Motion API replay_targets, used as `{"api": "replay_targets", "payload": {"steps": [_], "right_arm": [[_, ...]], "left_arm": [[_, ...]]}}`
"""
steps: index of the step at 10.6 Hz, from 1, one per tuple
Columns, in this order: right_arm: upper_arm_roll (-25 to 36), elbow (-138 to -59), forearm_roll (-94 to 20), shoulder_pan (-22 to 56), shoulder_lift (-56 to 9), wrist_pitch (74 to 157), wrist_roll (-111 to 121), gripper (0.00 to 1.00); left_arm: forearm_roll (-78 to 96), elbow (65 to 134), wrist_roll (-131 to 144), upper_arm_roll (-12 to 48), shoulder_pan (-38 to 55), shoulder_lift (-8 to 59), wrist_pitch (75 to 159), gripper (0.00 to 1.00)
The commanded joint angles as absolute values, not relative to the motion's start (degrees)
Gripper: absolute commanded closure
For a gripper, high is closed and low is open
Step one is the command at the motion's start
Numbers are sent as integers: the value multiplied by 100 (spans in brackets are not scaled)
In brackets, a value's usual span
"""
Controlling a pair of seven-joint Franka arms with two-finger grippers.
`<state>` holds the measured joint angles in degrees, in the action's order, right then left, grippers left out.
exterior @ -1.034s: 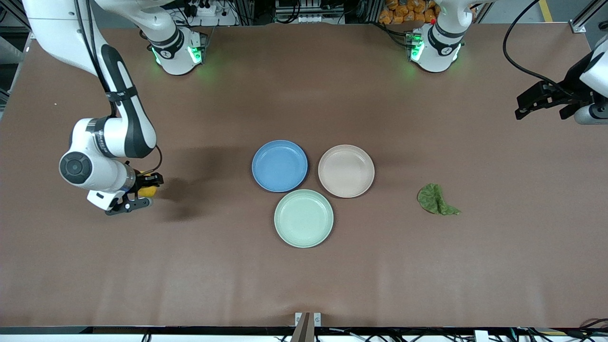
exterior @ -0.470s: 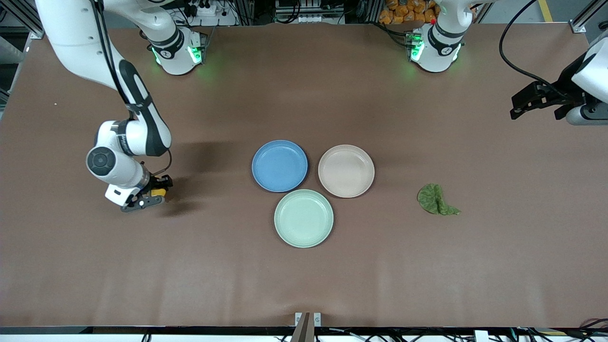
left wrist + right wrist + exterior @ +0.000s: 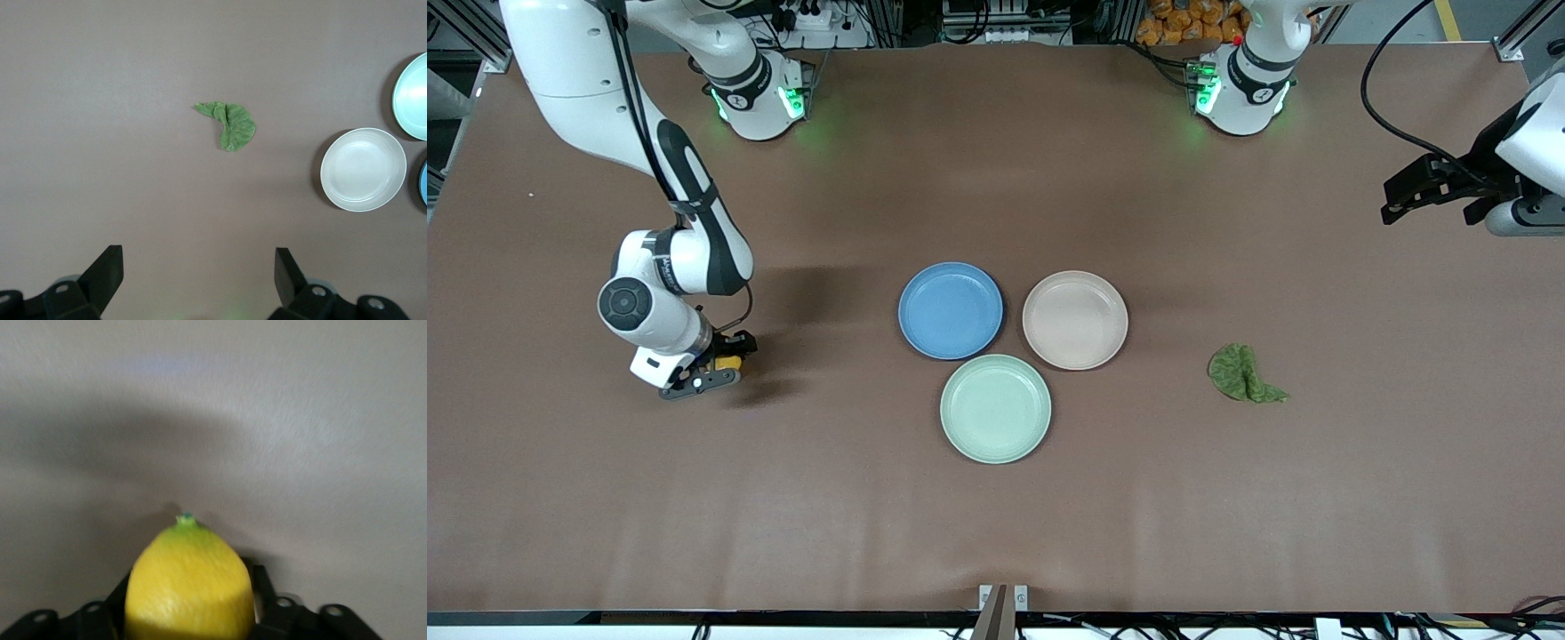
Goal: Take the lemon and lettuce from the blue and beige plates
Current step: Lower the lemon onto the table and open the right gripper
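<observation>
My right gripper [image 3: 716, 360] is opening around the yellow lemon [image 3: 727, 362], low over the bare table toward the right arm's end, well away from the plates. The lemon fills the right wrist view [image 3: 189, 583] between the fingers. The blue plate [image 3: 951, 310] and the beige plate [image 3: 1075, 319] sit side by side mid-table, both bare. The green lettuce [image 3: 1240, 373] lies on the table toward the left arm's end, beside the beige plate; it also shows in the left wrist view [image 3: 230, 124]. My left gripper [image 3: 1418, 191] is open and empty, high over the table's edge at the left arm's end.
A pale mint-green plate [image 3: 995, 408] sits nearer the front camera, touching close to both other plates, bare as well. The two arm bases [image 3: 760, 93] stand along the table's edge farthest from the front camera.
My right gripper has carried the lemon lower to the table. The left gripper has shifted slightly; plates and lettuce have not moved.
</observation>
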<state>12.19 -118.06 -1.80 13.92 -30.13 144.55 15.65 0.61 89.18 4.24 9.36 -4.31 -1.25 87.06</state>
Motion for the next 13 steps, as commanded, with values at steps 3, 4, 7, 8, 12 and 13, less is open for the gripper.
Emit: {"api": "replay_targets", "payload": {"steps": [3, 4, 7, 8, 12, 13], "right_arm": [[1230, -10392, -325, 1433, -2699, 12090, 1652, 0], [1230, -10189, -334, 1433, -2585, 11737, 1644, 0], [1239, -10108, -422, 1415, -1840, 11252, 1608, 0], [1239, -10055, -457, 1380, -1619, 11032, 1608, 0], [1327, -9589, -483, 1345, -1153, 10004, 759, 0], [1310, -9528, -483, 1327, -1003, 9889, 599, 0]], "left_arm": [[132, 8877, 299, 897, -448, -132, 8648, 0], [132, 8877, 299, 896, -466, -123, 8648, 0], [-96, 8877, 343, 923, -422, -114, 8648, 0], [-105, 8877, 299, 914, -439, -123, 8648, 0], [-79, 8859, 299, 896, -483, -132, 8648, 0], [-70, 8859, 299, 896, -483, -132, 8648, 0]]}}
